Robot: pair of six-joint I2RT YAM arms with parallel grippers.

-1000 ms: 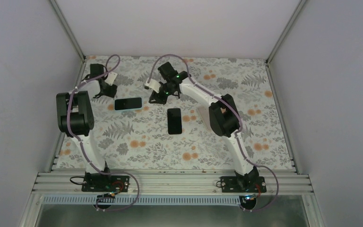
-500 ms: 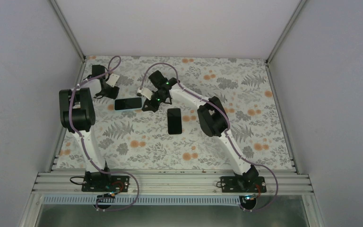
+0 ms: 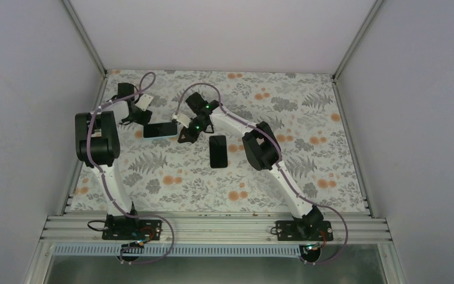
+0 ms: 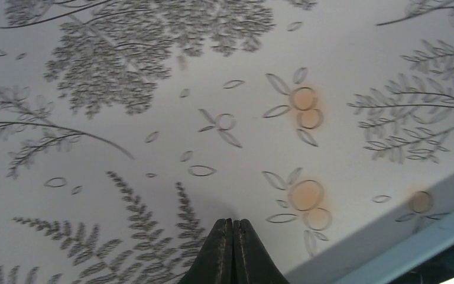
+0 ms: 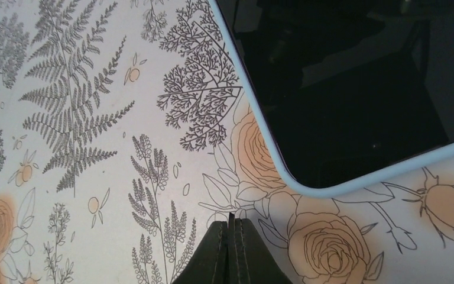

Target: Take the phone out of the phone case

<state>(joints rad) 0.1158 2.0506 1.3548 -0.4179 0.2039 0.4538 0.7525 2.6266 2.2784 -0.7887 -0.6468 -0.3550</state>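
Right jaws nearer, beside phone case (image 5: 307, 187)

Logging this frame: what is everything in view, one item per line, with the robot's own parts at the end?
cased phone: one, black screen in a light blue case, lying flat on the far left part of the table, between the two grippers.
black phone-shaped slab: one, black, lying flat near the table's middle, apart from the cased phone.
table: one, white cover with grey ferns and orange flowers.
walls: pale grey, on three sides.
rail: one, silver metal, along the near edge.
left gripper: one, black, shut and empty, left of the cased phone.
right gripper: one, black, shut and empty, just off the case's corner.
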